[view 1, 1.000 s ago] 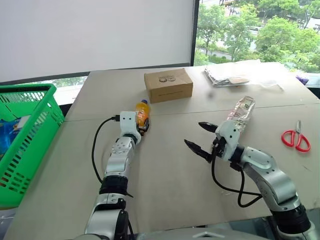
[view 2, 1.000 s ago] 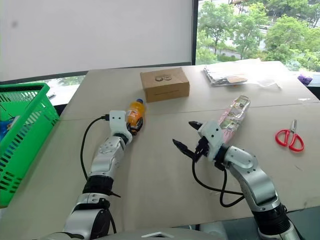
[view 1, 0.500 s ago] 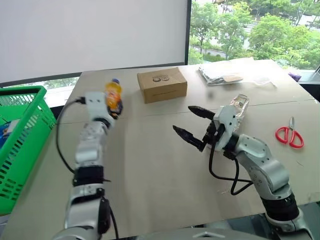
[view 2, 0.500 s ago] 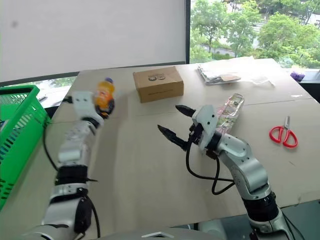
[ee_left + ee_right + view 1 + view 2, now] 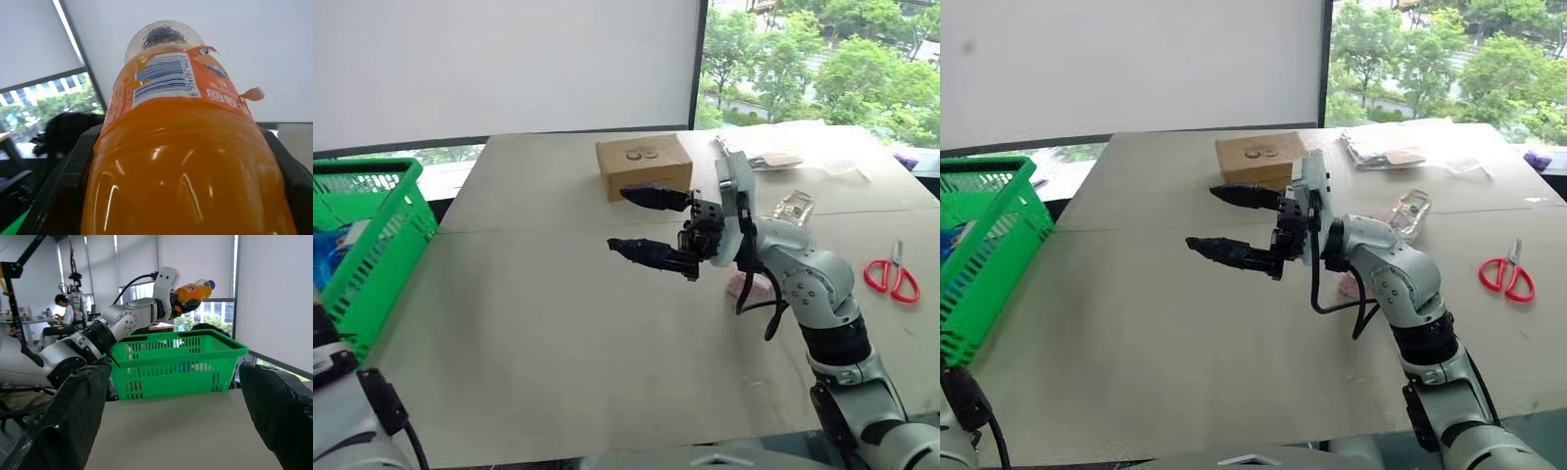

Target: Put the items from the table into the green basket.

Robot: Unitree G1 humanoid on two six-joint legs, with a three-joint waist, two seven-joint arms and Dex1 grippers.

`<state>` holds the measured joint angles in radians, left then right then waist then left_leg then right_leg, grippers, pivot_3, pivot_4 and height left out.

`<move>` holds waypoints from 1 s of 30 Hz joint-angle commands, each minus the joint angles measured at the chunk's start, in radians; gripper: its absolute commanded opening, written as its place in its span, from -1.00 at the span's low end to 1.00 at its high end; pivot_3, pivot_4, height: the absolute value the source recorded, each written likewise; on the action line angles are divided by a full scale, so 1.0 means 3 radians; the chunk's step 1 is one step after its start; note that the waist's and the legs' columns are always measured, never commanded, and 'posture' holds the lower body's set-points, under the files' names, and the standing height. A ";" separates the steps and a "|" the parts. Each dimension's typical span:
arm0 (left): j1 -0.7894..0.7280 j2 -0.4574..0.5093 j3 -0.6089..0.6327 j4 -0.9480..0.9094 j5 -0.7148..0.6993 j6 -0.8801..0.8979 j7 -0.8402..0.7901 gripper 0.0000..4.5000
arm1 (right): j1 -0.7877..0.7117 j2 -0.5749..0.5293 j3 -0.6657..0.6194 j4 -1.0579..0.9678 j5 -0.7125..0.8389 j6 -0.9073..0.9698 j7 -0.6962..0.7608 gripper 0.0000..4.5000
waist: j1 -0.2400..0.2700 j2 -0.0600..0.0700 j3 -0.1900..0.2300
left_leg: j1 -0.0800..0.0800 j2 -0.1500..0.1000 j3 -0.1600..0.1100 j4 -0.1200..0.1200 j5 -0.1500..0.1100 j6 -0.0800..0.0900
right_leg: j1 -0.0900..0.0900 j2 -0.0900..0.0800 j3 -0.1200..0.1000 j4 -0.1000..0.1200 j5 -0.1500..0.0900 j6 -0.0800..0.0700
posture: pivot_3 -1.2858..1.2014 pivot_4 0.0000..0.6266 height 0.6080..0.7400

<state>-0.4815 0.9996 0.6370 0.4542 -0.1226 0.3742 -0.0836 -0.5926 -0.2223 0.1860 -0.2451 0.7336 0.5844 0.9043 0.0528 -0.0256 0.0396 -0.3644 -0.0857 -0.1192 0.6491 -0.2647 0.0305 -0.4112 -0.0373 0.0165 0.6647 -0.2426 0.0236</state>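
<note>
**Bottle held high above the basket, my right tool wide over the surface**

My left tool (image 5: 188, 301) is clamped on the orange bottle (image 5: 193, 290). In the right wrist view the bottle sits at the upper middle of the frame, lying nearly level with its blue cap toward the right, directly above the green basket (image 5: 178, 363). In the left wrist view the bottle body lies between my two black fingers (image 5: 58, 186), its barcode label facing up and its cap end at the top of the frame.

My right tool (image 5: 651, 225) hangs in the centre of the left eye view, above the beige surface (image 5: 558, 333), its two fingers spread wide with nothing between them; they point toward the left of the frame. In its own wrist view the fingers stand at the lower left and lower right corners, with the basket between them farther off.

The basket stands at the left edge of the left eye view, beside the surface's left edge, with something blue and white lying inside it.

The clear-and-pink packet (image 5: 793, 206) lies on the surface at the right of centre, partly hidden behind my right arm. A cardboard box (image 5: 644, 164) sits behind my right tool toward the top of the frame. Red-handled scissors (image 5: 891, 277) lie at the right edge. Clear plastic bags (image 5: 773, 155) rest at the upper right.

A person sits at a desk at the far left of the right wrist view.
</note>
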 commanded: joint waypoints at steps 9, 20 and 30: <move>0.0100 0.0045 0.0063 0.0091 -0.0031 -0.0096 -0.0095 0.36 | -0.0132 0.0084 -0.0014 0.0147 -0.0179 -0.0160 0.0094 1.00 | 0.0246 -0.0043 -0.0027 | 0.0000 0.0004 -0.0005 0.0001 -0.0010 -0.0009 | 0.0001 0.0004 -0.0007 0.0000 0.0006 -0.0009 | 0.18 -1.00 1.00; -0.0092 0.0055 -0.0062 0.0388 -0.0070 -0.0257 -0.0208 0.98 | -0.0033 0.0076 -0.0024 0.0092 -0.0309 -0.0223 0.0024 1.00 | 0.0222 -0.0042 -0.0028 | 0.0004 0.0009 -0.0003 -0.0002 -0.0005 -0.0019 | -0.0001 0.0008 -0.0006 0.0003 0.0009 -0.0014 | 0.16 -1.00 1.00; -0.0145 0.0030 -0.0044 0.0371 -0.0187 -0.0351 -0.0305 0.98 | -0.0008 0.0094 -0.0028 0.0105 -0.0364 -0.0255 0.0018 1.00 | 0.0180 -0.0042 -0.0027 | 0.0005 0.0010 0.0000 -0.0004 -0.0004 -0.0016 | -0.0002 0.0008 -0.0004 0.0004 0.0009 -0.0015 | 0.17 -1.00 1.00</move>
<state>-0.5022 0.9885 0.6186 0.6017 -0.1625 0.2914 -0.1623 -0.5931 -0.1930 0.1895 -0.1805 0.6216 0.5309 0.9096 0.1067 -0.0382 0.0315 -0.3630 -0.0828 -0.1194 0.6477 -0.2657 0.0258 -0.4118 -0.0349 0.0152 0.6658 -0.2399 0.0192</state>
